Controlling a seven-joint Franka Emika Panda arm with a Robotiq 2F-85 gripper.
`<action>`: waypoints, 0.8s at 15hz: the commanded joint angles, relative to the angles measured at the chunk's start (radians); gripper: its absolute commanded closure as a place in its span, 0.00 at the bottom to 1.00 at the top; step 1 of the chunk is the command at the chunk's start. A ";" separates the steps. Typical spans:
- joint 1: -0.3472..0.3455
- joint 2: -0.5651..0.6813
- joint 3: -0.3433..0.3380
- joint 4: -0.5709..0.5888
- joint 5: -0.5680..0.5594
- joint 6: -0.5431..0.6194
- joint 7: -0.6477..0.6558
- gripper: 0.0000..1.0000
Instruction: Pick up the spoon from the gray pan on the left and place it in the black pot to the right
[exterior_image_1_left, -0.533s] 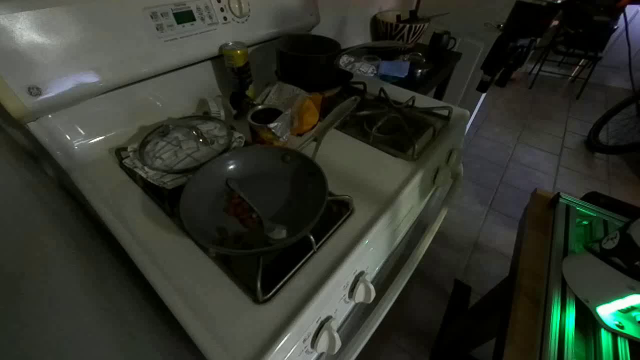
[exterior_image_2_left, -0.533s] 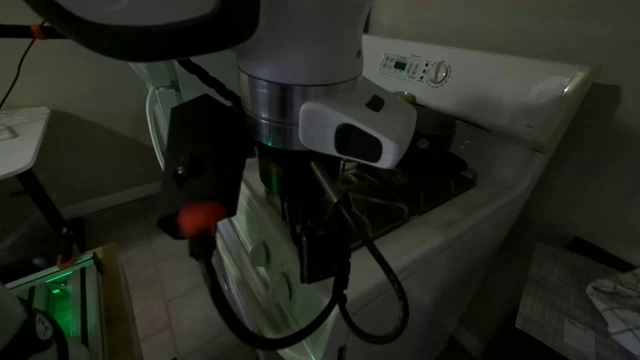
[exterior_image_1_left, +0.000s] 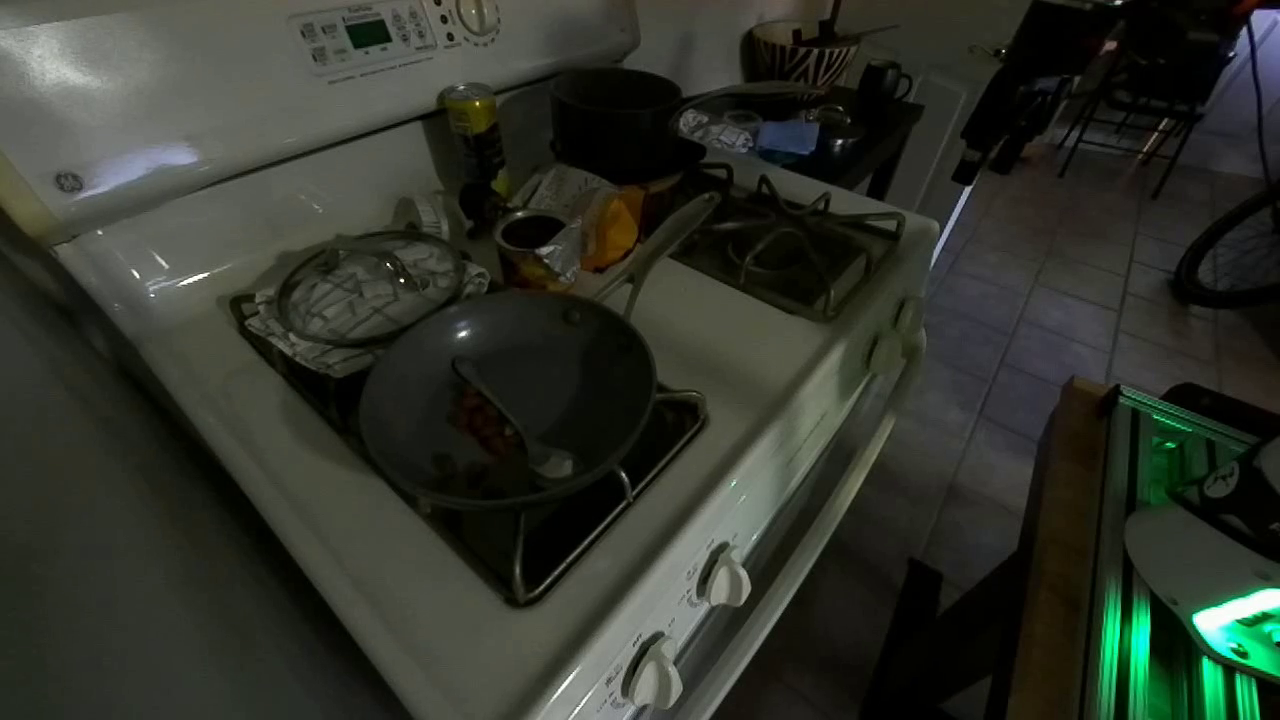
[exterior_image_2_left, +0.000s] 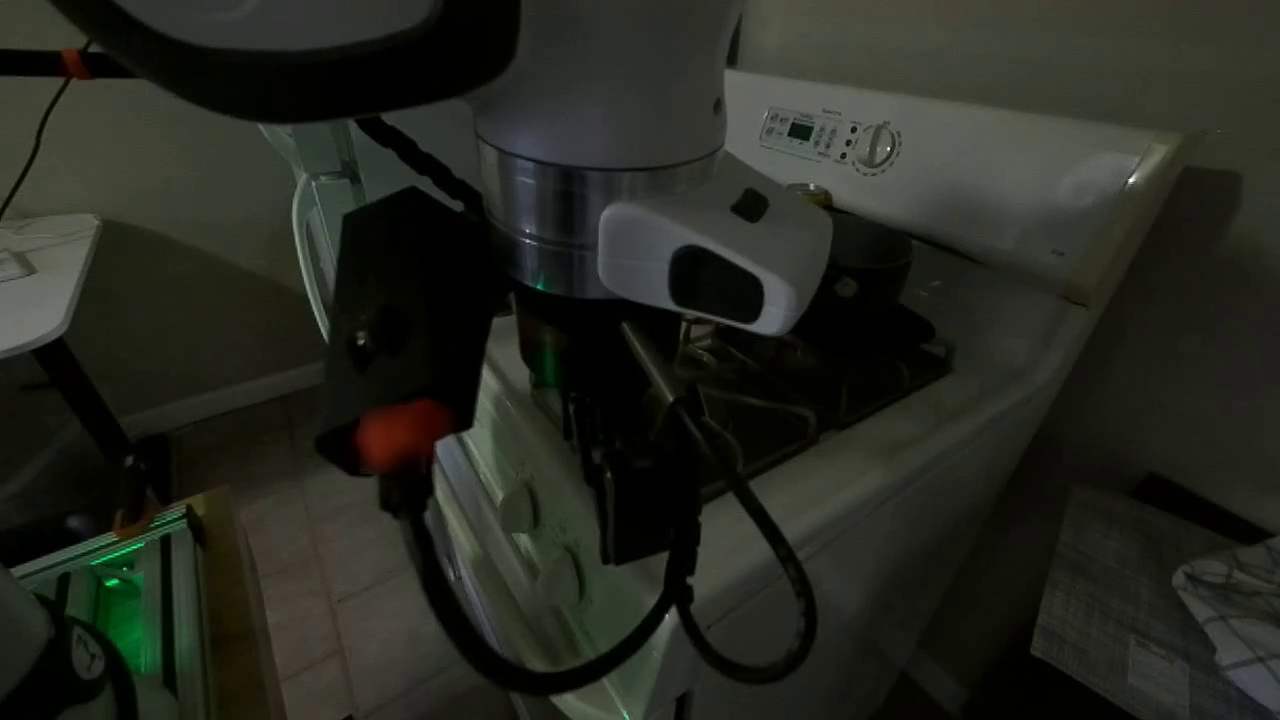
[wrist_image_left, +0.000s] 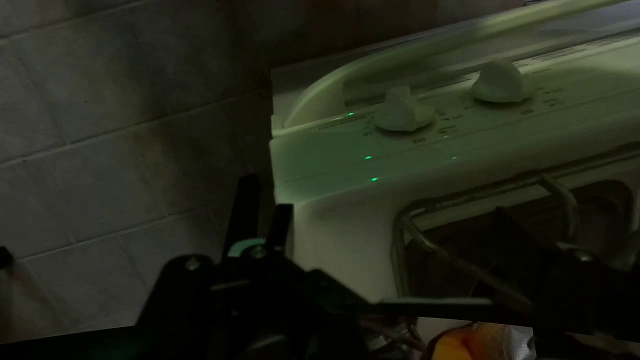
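Dim light is spread over a floor of large gray tiles (exterior_image_1_left: 1000, 350). In an exterior view, a dark, thin-legged chair (exterior_image_1_left: 1180, 85) is set far back. In an exterior view, a white table with a dark leg (exterior_image_2_left: 50, 290) is seen before a plain grayish-beige wall (exterior_image_2_left: 180, 165), edged by a pale baseboard (exterior_image_2_left: 228, 401).
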 joint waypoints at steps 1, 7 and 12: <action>0.009 -0.089 0.034 -0.007 0.068 -0.037 0.014 0.00; 0.072 -0.337 0.154 0.015 0.129 -0.122 0.051 0.00; 0.147 -0.437 0.350 0.072 0.183 -0.032 0.282 0.00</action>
